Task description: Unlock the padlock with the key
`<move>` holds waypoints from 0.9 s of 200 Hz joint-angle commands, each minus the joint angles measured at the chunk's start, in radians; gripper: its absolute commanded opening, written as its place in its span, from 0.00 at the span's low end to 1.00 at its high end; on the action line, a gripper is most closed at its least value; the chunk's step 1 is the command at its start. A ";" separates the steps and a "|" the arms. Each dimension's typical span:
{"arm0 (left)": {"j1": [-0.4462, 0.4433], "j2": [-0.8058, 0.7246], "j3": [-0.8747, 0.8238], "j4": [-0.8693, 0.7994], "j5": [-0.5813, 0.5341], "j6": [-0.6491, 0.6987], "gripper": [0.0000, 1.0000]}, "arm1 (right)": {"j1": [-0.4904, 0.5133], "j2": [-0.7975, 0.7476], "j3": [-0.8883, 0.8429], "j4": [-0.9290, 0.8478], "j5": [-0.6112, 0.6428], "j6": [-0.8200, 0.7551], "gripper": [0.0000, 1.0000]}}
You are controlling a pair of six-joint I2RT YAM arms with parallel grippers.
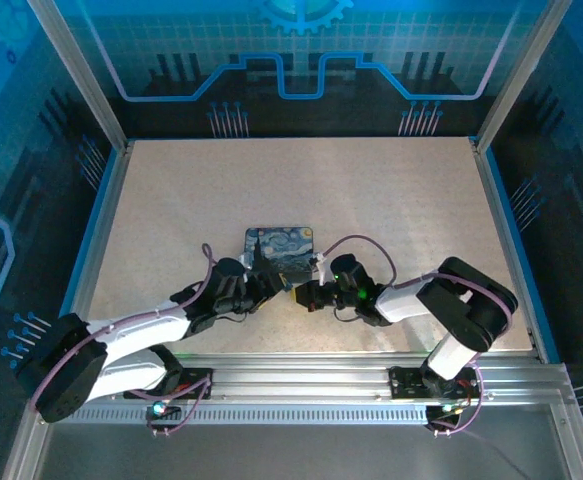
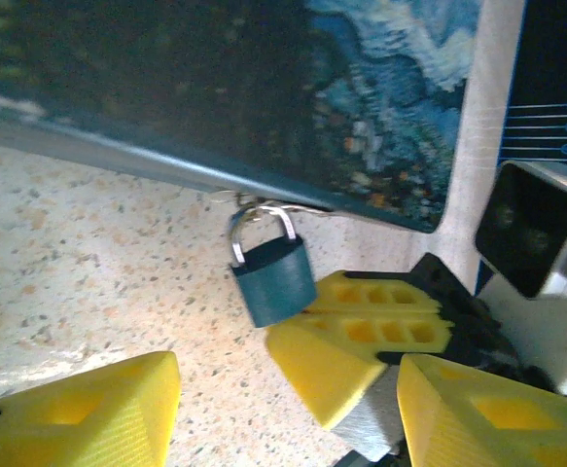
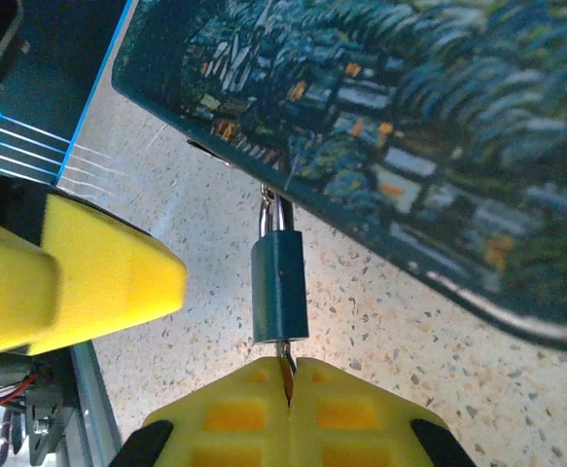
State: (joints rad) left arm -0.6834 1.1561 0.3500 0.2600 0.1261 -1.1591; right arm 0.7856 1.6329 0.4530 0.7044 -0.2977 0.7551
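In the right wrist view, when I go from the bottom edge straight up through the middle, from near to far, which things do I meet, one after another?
right gripper's fingers → key, pinched between them → padlock → tin

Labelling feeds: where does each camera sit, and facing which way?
Top external: above, behind the bases, overlooking the speckled table; left arm, right arm show.
Left wrist: low, facing the small bluish padlock at the dark-blue painted tin's edge; open yellow fingers show.
Right wrist: opposite side; its fingers pinch the thin key.
Both wrists share padlock, tin.
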 commanded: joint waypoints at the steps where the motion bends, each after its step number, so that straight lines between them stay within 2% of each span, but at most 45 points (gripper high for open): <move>1: 0.008 0.035 -0.016 0.061 0.018 -0.031 0.60 | 0.014 -0.039 0.024 -0.021 -0.028 0.066 0.05; 65: 0.007 0.133 -0.026 0.227 0.033 -0.072 0.55 | 0.029 -0.021 0.029 -0.017 -0.041 0.189 0.06; 159: 0.006 0.216 -0.034 0.255 -0.005 -0.137 0.52 | 0.044 -0.010 0.023 0.040 -0.030 0.300 0.06; 180: 0.005 0.237 -0.038 0.296 -0.002 -0.149 0.47 | 0.047 -0.006 0.027 0.041 -0.029 0.313 0.06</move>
State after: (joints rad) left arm -0.6834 1.3636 0.3355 0.5152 0.1287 -1.2713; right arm 0.8135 1.6196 0.4603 0.6933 -0.3214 1.0351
